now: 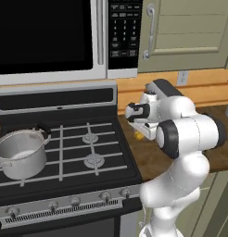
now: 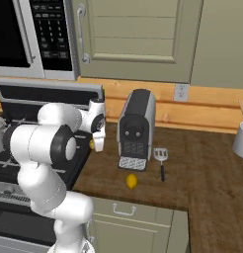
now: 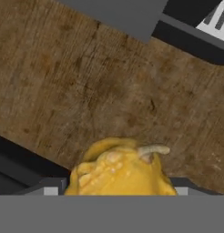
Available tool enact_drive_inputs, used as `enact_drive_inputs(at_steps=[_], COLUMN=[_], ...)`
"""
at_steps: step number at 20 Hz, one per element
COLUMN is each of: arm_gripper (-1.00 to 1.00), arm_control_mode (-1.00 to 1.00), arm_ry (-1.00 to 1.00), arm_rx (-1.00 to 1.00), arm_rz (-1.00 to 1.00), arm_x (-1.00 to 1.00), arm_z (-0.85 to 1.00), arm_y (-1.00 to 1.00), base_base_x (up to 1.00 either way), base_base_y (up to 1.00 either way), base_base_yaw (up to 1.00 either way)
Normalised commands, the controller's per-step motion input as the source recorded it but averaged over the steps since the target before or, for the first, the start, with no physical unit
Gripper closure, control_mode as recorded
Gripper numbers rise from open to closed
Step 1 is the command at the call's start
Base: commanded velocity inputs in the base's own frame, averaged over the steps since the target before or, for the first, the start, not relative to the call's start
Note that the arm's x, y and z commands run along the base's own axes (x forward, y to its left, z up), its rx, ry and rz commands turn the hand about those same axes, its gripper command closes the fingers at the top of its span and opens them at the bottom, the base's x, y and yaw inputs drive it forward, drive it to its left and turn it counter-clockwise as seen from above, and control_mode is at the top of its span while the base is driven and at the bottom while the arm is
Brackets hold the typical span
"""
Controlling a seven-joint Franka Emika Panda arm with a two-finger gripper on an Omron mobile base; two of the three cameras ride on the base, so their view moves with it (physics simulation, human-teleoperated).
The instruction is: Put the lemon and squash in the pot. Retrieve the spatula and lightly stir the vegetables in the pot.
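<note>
**Squash between the fingers, pot empty on the stove**

Nearest to the hand camera, at the bottom centre of the hand view, sits the squash (image 3: 120,170), yellow-orange and bumpy, with a pale curved stem pointing to the right. It lies between the two fingertips (image 3: 52,187) of the gripper (image 3: 118,189), which stand just at its left and right sides. The jaws are wide, around the squash; whether they already press on it I cannot tell. Under the squash is the brown wooden counter (image 3: 86,82).

In the left base view, the pot (image 1: 21,152) stands at the left of the frame on the black stove (image 1: 88,152), on a front burner grate. Its inside looks bare steel, with nothing in it.

In the right base view, the lemon (image 2: 132,181) lies low in the centre of the frame on the counter, in front of the dark coffee machine (image 2: 136,129). The spatula (image 2: 161,162) lies just right of this machine, flat, head toward the wall. A grey cup (image 2: 241,139) with utensils stands at the right edge. The white arm (image 2: 44,143) covers the lower left and hides most of the stove. The microwave (image 2: 24,34) hangs at the upper left.
</note>
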Motion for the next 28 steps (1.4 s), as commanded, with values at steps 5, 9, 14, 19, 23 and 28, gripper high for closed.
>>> enact_drive_inputs(at_steps=[5, 9, 14, 19, 23, 28], arm_gripper=[1.0, 1.0, 1.0, 1.0, 1.0, 1.0], arm_control_mode=[-1.0, -1.0, -1.0, -1.0, -1.0, -1.0], arm_ry=[-0.01, -0.05, -0.13, 0.0, -0.19, -0.05], arm_rx=[-0.07, -0.1, -0.01, 0.0, 0.01, 0.0], arm_rz=[0.01, 0.1, 0.1, 0.03, 0.1, 0.06], arm_x=[-0.51, -0.81, -0.64, -0.12, -0.53, -0.19], arm_z=[1.0, 1.0, 0.41, 0.05, 0.7, 0.6], arm_y=[0.62, 0.15, -0.05, -0.14, -0.18, -0.09], base_base_x=[0.0, 0.0, 0.0, 0.0, 0.0, 0.0], base_base_y=[0.0, 0.0, 0.0, 0.0, 0.0, 0.0], base_base_yaw=[0.0, 0.0, 0.0, 0.0, 0.0, 0.0])
